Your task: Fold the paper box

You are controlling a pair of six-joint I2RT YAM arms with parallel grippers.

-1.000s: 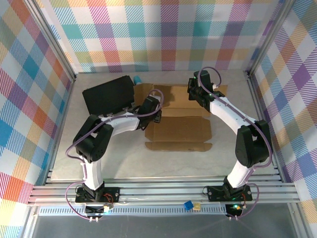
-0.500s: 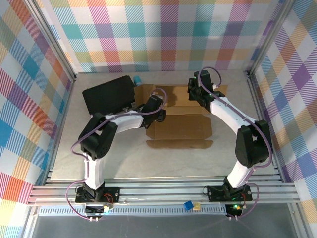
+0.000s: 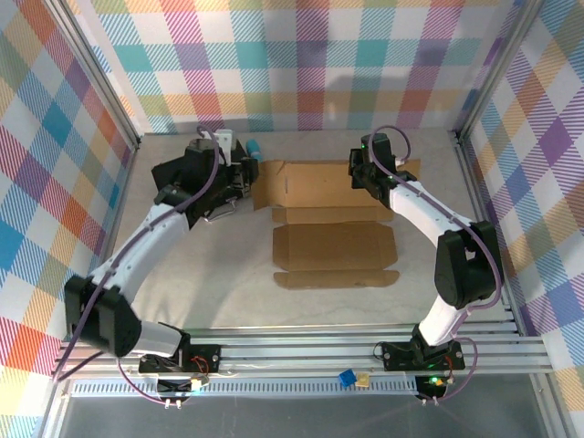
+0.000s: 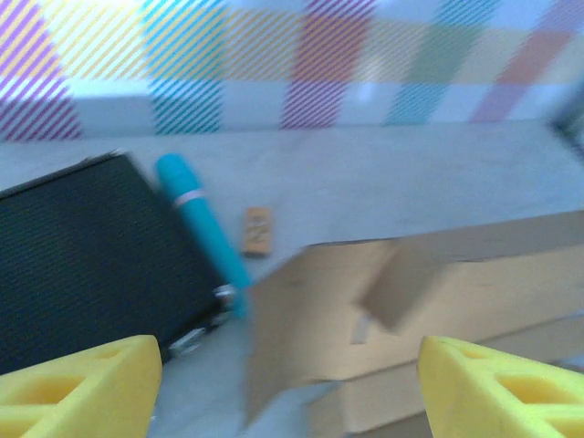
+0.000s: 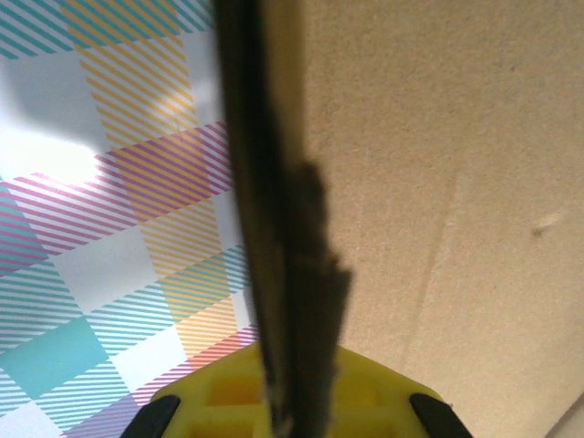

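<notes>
**At the paper box's far right corner, right jaws clamp the cardboard; left jaws hang released off its left end**

At the middle of the desk [image 3: 228,265] lies the paper box [image 3: 333,228], a brown die-cut sheet spread open, its longer panel on the far side and its shorter panel nearer the arm bases. The right jaws sit at the far right corner of the paper box, clenched on its card. In the right wrist view a dark cardboard edge [image 5: 274,228] runs straight down into the yellow fingers [image 5: 228,397], with a broad tan face of the paper box [image 5: 438,182] to its right.

The left jaws hover just off the left end of the paper box, apart from it and above the black case [image 3: 196,178]. They are released: their yellow fingers [image 4: 82,383] stand wide with nothing between them. Ahead of them the left flaps of the paper box [image 4: 438,310] show blurred, one looking raised. Left of the paper box, a teal pen [image 4: 203,228] lies against the black case [image 4: 82,265], and a small tan block [image 4: 258,230] rests beside the pen.
</notes>
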